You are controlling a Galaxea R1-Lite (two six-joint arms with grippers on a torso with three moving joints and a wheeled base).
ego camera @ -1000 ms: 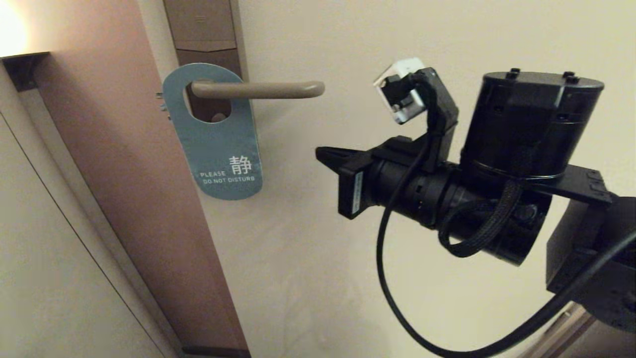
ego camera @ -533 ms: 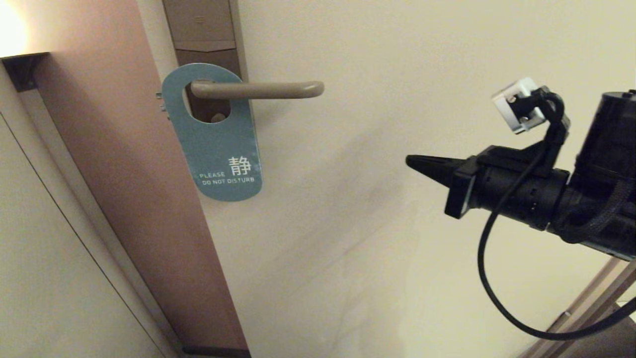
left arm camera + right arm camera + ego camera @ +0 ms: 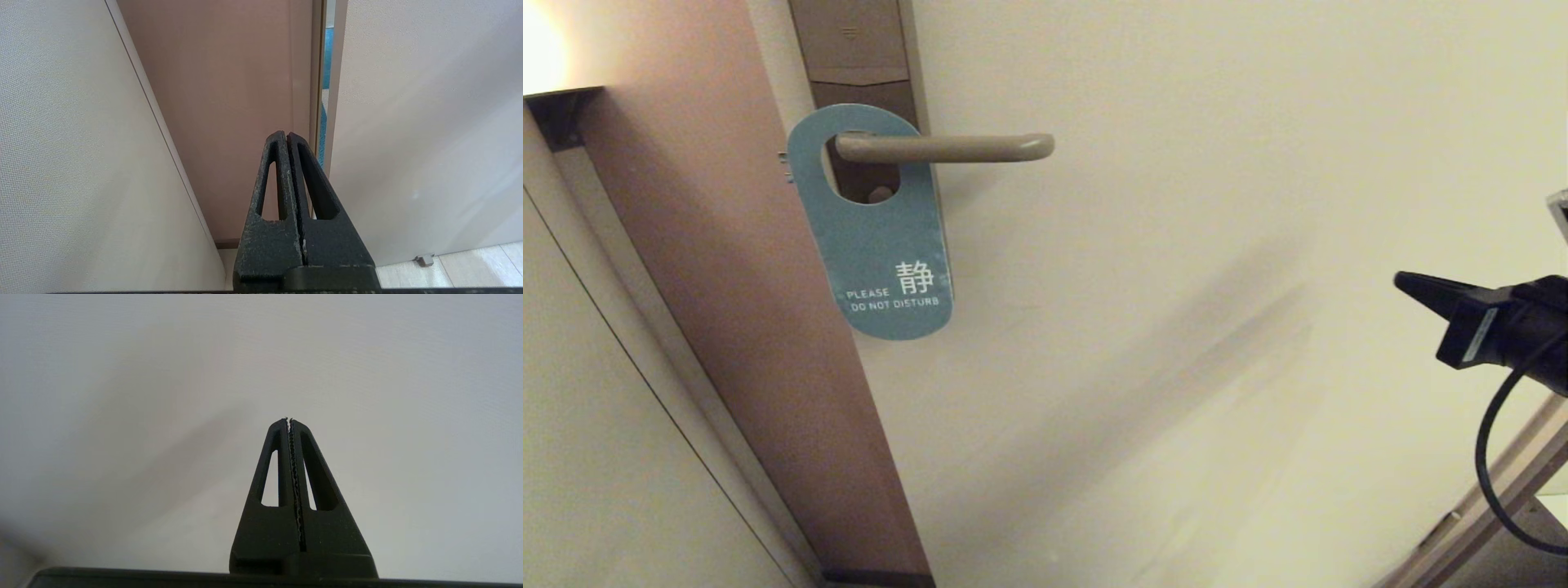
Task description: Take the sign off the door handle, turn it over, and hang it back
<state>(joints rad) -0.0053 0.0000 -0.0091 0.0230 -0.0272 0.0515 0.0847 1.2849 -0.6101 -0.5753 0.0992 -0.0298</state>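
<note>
The door (image 3: 1143, 327) fills most of the head view as a pale panel, with a brown frame strip (image 3: 727, 310) along its left edge; the tall lock plate (image 3: 854, 49) sits at the upper left of the panel, and the door handle (image 3: 943, 147) projects horizontally from it toward the right.

The sign (image 3: 878, 237) hangs from the handle by its oval hole, close to the lock plate; the teal "PLEASE DO NOT DISTURB" face is outward, and the card hangs slightly tilted against the door.

The right gripper (image 3: 1409, 284) is at the far right edge of the head view, well apart from sign and handle; its fingers (image 3: 304, 486) are pressed together with nothing between them. The left gripper (image 3: 286, 136) points at the frame strip, low beside the door; its fingers (image 3: 271, 192) are likewise closed and empty.

Hazards, as judged from this state: an approach with closed fingers would push the card along the lever or swing it instead of gripping it; a thin card lying flat on the door offers little edge, so a pinch may slip; pulling downward instead of sliding toward the lever's rounded end would snag the hole.
</note>
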